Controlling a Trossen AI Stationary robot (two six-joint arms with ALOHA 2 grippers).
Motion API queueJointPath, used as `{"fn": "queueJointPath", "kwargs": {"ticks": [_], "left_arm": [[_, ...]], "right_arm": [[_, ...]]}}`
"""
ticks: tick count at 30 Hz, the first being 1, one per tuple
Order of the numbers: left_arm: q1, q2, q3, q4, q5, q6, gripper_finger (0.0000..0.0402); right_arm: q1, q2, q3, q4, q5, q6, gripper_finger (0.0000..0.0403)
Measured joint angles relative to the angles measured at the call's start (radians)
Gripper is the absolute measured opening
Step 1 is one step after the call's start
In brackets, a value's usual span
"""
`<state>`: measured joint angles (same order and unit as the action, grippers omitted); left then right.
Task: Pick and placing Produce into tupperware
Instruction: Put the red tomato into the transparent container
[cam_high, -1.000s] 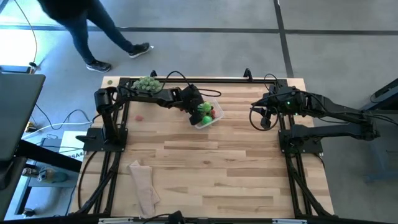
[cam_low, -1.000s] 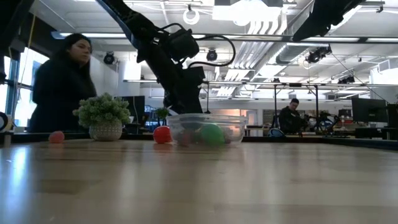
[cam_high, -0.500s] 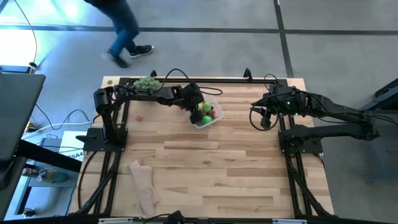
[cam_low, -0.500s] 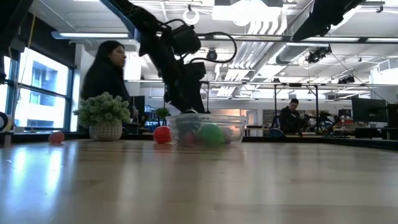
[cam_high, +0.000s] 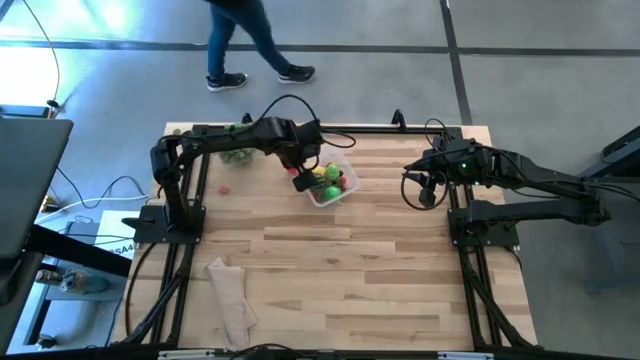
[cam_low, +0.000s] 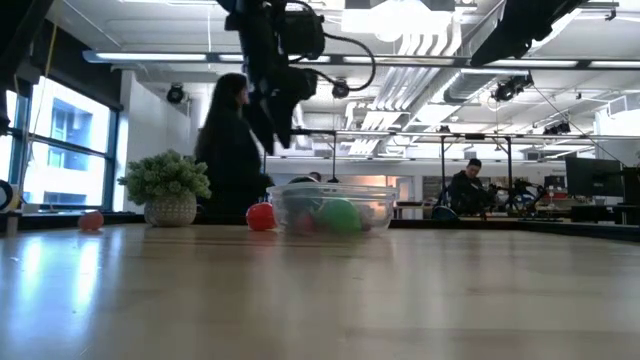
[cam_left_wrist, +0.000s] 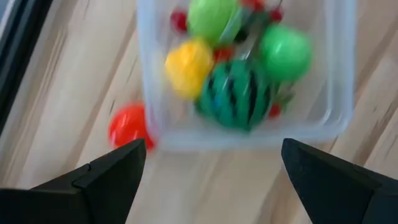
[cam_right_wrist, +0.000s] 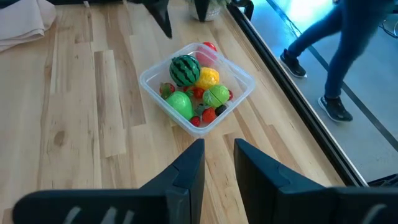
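Left tool (cam_left_wrist: 208, 163) lifted clear, open | tupperware (cam_high: 331, 184) near far edge

Grey concrete floor (cam_high: 520, 80) around the wood table (cam_high: 350, 270). Open-plan lab behind: white ceiling with strip lights (cam_low: 400, 20), tall windows (cam_low: 60, 170) at one side, workstation rigs (cam_low: 520, 170), person (cam_low: 232, 150) walking past.

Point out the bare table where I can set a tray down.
Bare wood spans the table's middle, between the beige cloth and the right arm's base. It is crowded at the far edge: tupperware, left hand, leafy ball.
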<state>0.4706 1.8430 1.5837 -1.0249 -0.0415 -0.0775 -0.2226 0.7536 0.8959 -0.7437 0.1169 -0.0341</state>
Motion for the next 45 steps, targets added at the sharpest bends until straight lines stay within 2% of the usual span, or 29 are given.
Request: {"fn": "queueJointPath", "kwargs": {"ticks": [5,9,14,18,21,35,41,45], "left_arm": [[0.0,-0.013,-0.005,-0.154,-0.049,-0.041,0.0365],[0.015,-0.021,-0.07,-0.178,-0.126,-0.041,0.0365],[0.063,-0.024,-0.151,-0.157,-0.18,0.002,0.0365],[0.114,-0.024,-0.213,-0.044,-0.184,0.1,0.0365],[0.151,-0.024,-0.235,0.028,-0.163,0.169,0.0365],[0.218,-0.019,-0.237,0.134,-0.086,0.459,0.0365],[0.216,-0.019,-0.237,0.169,0.013,0.738,0.0365],[0.217,-0.019,-0.237,0.169,0.03,0.932,0.0365]], "right_arm": [[0.0,0.0,0.0,0.0,0.0,0.0,0.0076],[0.0,0.0,0.0,0.0,0.0,0.0,0.0076],[0.0,0.0,0.0,0.0,0.0,0.0,0.0076],[0.0,0.0,0.0,0.0,0.0,0.0,0.0076],[0.0,0.0,0.0,0.0,0.0,0.0,0.0076],[0.0,0.0,0.0,0.0,0.0,0.0,0.0076],[0.0,0.0,0.0,0.0,0.0,0.0,0.0076],[0.0,0.0,0.0,0.0,0.0,0.0,0.0076]]}}
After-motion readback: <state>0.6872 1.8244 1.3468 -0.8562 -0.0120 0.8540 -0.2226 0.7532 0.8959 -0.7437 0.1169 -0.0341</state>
